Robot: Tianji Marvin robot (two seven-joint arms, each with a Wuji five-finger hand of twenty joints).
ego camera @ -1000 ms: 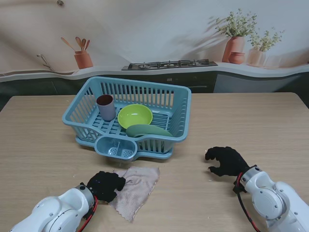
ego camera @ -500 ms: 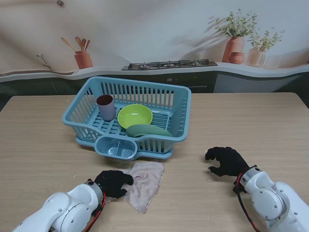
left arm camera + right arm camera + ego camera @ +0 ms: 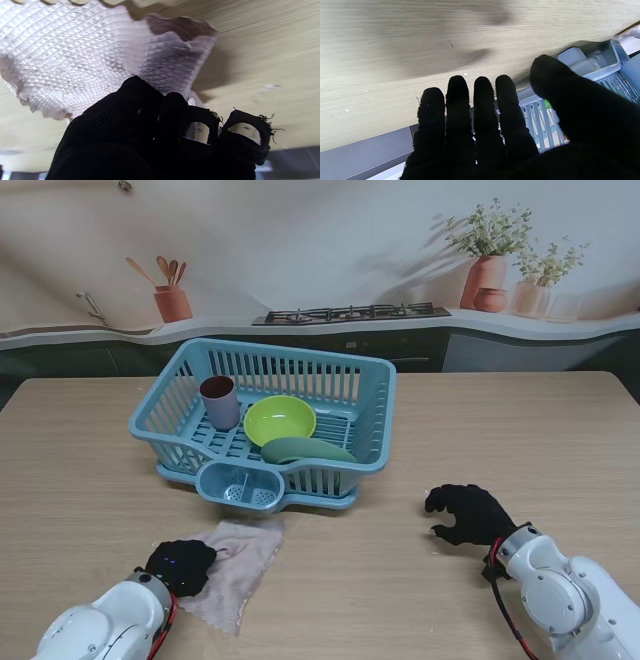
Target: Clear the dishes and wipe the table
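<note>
At the near left of the surface (image 3: 90,480), the left hand (image 3: 180,567) is pressed down on one edge of a pale pink cloth (image 3: 238,565), with the fingers (image 3: 197,122) curled and bunched into the fabric in the wrist view. The cloth is gripped this way, by judgement, so that it can be dragged flat across the wood for wiping rather than lifted; most of it is spread out to the right of the hand and lies against the surface, with one corner turned up slightly.

Just beyond the cloth, farther from me, a blue dish rack (image 3: 370,395) is set near the middle of the surface. Inside it a brown-rimmed cup (image 3: 218,401) is stood upright at the left end, a lime-green bowl (image 3: 279,419) is set open side up beside it, and a green plate (image 3: 305,450) is leaned against the near wall. Since the dishes are already gathered in the rack, the clearing part is judged done, and the wiping is the step in hand. A small cutlery pocket (image 3: 239,486) on the rack's near side appears to hold nothing.

To the right, well apart from the rack and the cloth, the right hand (image 3: 468,513) is held low over bare wood with fingers spread and nothing in it, presumably parked out of the cloth's path.
</note>
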